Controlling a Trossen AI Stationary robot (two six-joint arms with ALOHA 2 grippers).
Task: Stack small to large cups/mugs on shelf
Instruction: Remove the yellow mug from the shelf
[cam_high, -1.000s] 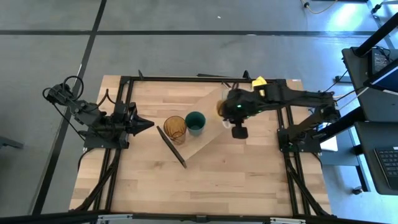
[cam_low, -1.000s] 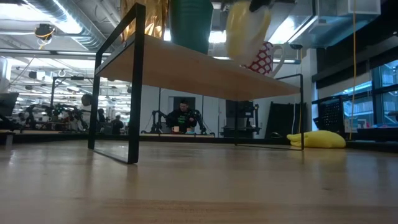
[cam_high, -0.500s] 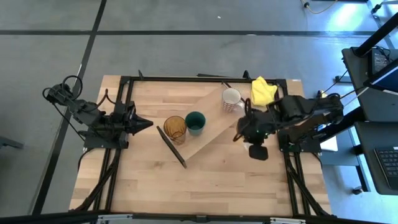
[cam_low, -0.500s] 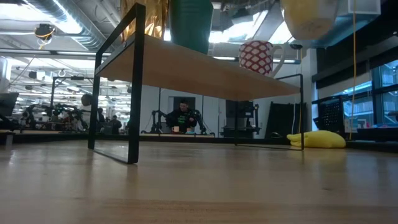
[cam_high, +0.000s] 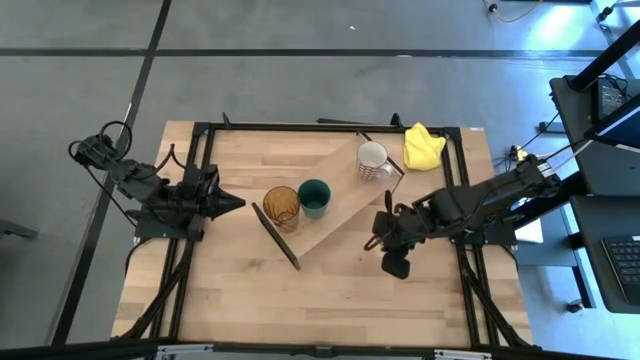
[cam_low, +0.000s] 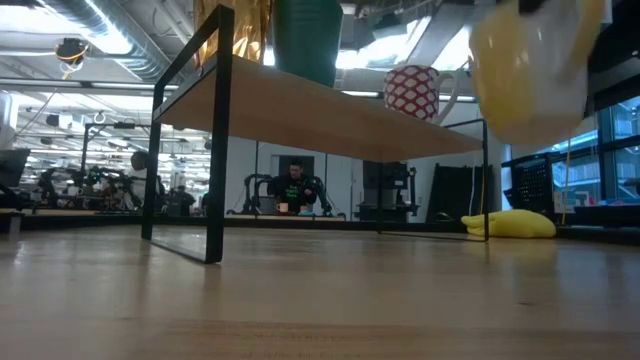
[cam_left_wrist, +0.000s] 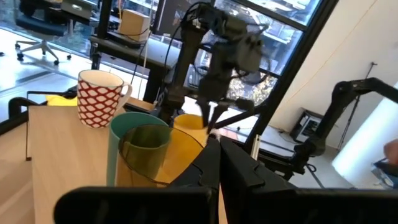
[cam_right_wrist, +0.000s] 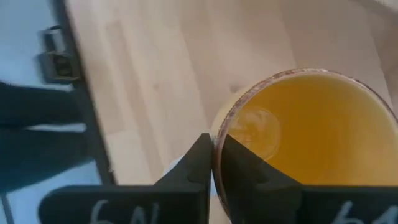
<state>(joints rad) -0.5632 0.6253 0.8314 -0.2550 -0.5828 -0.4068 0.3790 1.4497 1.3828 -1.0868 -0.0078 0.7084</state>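
Note:
The shelf (cam_high: 340, 205) lies slantwise on the table. On it stand the amber ribbed tumbler (cam_high: 282, 205), the dark teal cup (cam_high: 314, 197) and, at its far right end, the white mug with red pattern (cam_high: 373, 160). My right gripper (cam_high: 380, 238) hangs off the shelf's near right side, shut on the orange mug (cam_low: 525, 75), which is in the air beside the shelf top. My left gripper (cam_high: 240, 202) is shut and level, left of the tumbler, touching nothing. My right gripper pinches the orange mug's rim (cam_right_wrist: 215, 138), one finger inside the mug and one outside. The fingers (cam_right_wrist: 242, 165) come from above, slanting down. The mug (cam_left_wrist: 188, 129) hangs below them, mouth up, clear of table and shelf.
A yellow cloth (cam_high: 423, 146) lies at the table's far right corner. A dark frame (cam_high: 330, 127) borders the table's far edge and sides. Bare tabletop (cam_high: 330, 290) spreads toward the near edge. Beyond the table, a person (cam_low: 293, 188) sits far back in the room.
My right gripper has carried the orange mug from above the shelf's far right end, beside the white mug, off toward the table's right and then its near edge. It has sunk and its wrist has rolled. The white mug stays on the shelf.

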